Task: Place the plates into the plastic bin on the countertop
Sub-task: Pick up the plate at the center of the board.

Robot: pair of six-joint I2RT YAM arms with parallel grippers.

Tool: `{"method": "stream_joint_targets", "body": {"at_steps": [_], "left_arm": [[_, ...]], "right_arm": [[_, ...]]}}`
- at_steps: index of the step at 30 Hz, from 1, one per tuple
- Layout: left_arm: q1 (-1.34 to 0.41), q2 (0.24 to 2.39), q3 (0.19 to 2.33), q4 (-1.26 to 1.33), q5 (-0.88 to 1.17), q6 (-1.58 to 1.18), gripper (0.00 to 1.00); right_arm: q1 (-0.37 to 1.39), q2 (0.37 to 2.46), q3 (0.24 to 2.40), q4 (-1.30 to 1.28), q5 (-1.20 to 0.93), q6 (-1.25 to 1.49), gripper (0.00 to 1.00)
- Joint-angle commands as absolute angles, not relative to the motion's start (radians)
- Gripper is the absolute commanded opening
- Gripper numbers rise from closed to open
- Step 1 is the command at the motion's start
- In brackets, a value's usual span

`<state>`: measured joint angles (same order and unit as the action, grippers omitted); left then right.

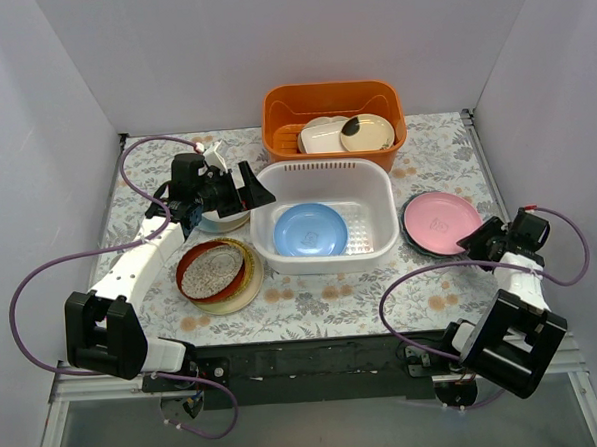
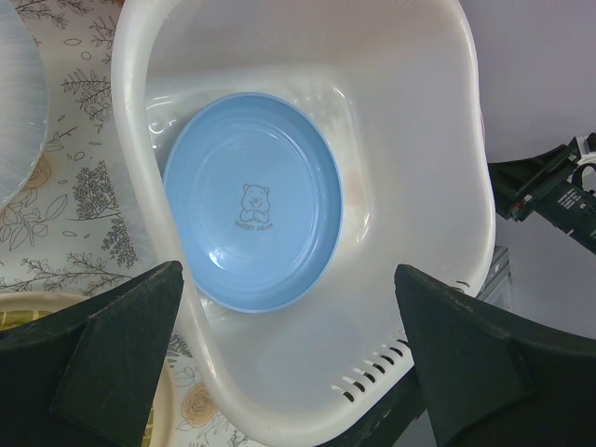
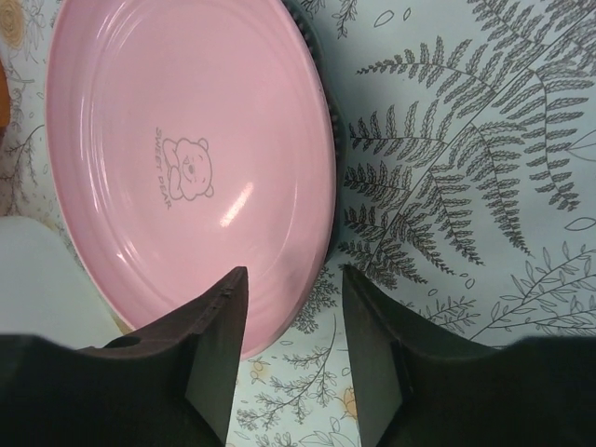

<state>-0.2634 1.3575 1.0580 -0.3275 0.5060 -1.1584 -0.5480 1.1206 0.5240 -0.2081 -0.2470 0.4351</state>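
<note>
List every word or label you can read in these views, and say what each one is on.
"SWEET BEAR": printed in the middle of the pink plate.
Small print in the middle of the blue plate: too small to read with certainty.
No other text is readable in any view.

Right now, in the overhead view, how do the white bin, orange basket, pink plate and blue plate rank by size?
1. white bin: looks largest.
2. orange basket: slightly smaller, though it sits farther back.
3. pink plate and blue plate: look about alike, so I won't rank them.
</note>
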Motion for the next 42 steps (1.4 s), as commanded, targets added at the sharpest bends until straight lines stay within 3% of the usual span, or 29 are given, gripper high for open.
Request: {"method": "stream_joint_targets", "body": {"at_steps": [1,19,23,27,28,42], "left_arm": [[-0.256,1.338,1.054,-0.31,0.518,-1.157,0.98],[-0.25,1.338,1.054,-0.308,0.52,-1.158,0.98],[-0.248,1.338,1.054,-0.308,0.518,-1.157,0.98],[-0.248,1.338,1.052,-0.308,0.517,-1.155,0.98],[-0.247,1.338,1.052,-0.308,0.517,-1.155,0.98],[-0.245,1.341,1.052,-0.308,0.518,-1.157,0.98]], "right_arm": [[-0.551,1.152,0.509,-0.143,-0.281,0.44,0.48],[-0.551,1.198,0.491,-0.086,-0.305,0.454,0.43],[-0.549,1.227,0.482,-0.064,-0.311,0.456,0.29],[-0.551,1.23,0.476,-0.064,-0.304,0.459,0.04],[-0.551,1.227,0.477,-0.064,-0.302,0.46,0.01],[-0.551,1.187,0.499,-0.084,-0.301,0.472,0.01]]}}
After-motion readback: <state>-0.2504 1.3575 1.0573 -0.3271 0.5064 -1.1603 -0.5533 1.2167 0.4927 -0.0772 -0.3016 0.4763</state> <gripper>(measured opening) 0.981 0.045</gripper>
